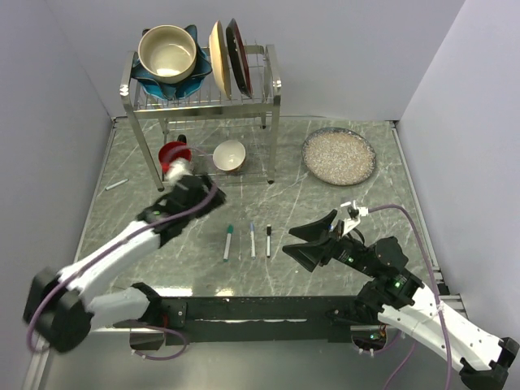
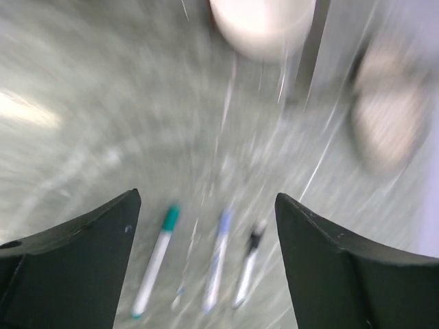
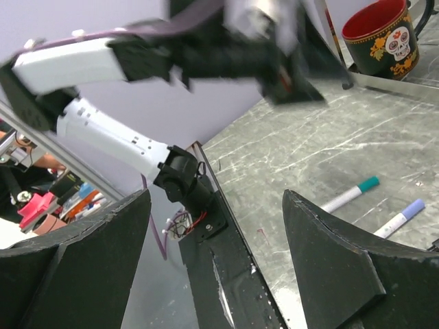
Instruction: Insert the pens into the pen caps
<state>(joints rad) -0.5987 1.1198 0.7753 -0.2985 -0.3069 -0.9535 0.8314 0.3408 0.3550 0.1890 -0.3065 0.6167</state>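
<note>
Three white-barrelled pens lie side by side on the marble table: a teal pen (image 1: 227, 242) (image 2: 156, 264) (image 3: 350, 195), a blue pen (image 1: 253, 239) (image 2: 217, 264) (image 3: 398, 218) and a black pen (image 1: 268, 241) (image 2: 247, 271). Each carries a pen cap of its own colour on its far end, such as the teal cap (image 2: 170, 217). My left gripper (image 1: 203, 193) (image 2: 207, 205) hangs open above and left of the pens, empty, and its view is motion-blurred. Just right of the black pen, my right gripper (image 1: 302, 244) (image 3: 216, 205) stands open and empty.
A metal dish rack (image 1: 272, 89) with bowls and plates stands at the back. Beneath it are a red-lined mug (image 1: 173, 153) (image 3: 377, 38) and a white bowl (image 1: 229, 154). A plate of grains (image 1: 339, 156) lies back right. A small white stick (image 1: 116, 185) lies far left.
</note>
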